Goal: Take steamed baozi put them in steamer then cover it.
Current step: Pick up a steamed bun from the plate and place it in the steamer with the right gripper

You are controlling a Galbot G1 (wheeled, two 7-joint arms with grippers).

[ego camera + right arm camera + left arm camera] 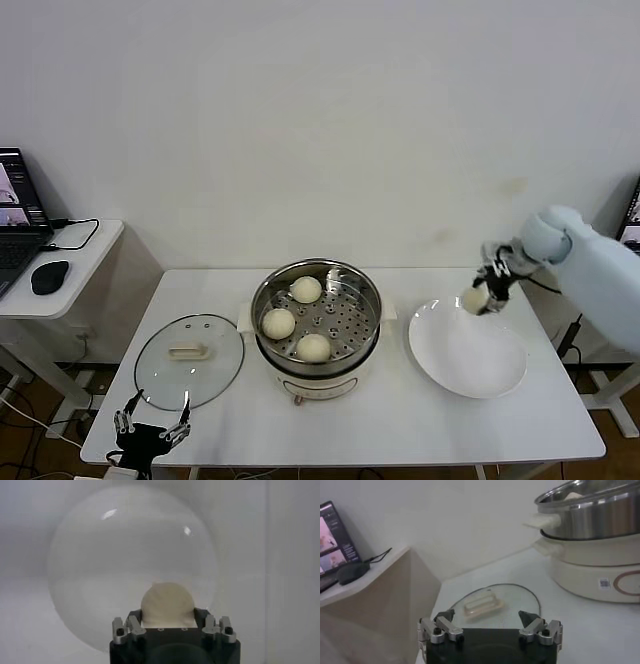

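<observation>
Nearest to me, at the front left edge of the table [420, 440], I see the left gripper [152, 428] parked low with its fingers spread wide and nothing between them. Just beyond it the cover [189, 360] lies flat on the tabletop, its cream bar handle up, and the left wrist view shows the same glass lid [495, 602] directly ahead of the spread fingertips [445, 616], apart from them.

In the middle of the table stands the steamer [316, 345], its lid off. Three steamed baozi rest on the perforated tray inside: one at the front [313, 347], one on the left side [279, 323], one at the back [306, 289]. They sit apart from one another.

To the right of the steamer, close beside it, lies a white plate [470, 365], with no buns on it.

Farther back, above the plate's rear rim, the right gripper [480, 298] is closed on the fourth baozi [474, 300], lifted clear of the plate. In the right wrist view I see this bun [167, 605] clamped between the two jaws, with the plate [100, 555] below it.

At the far left, a side table carries a laptop [18, 215] and a mouse [49, 276].
</observation>
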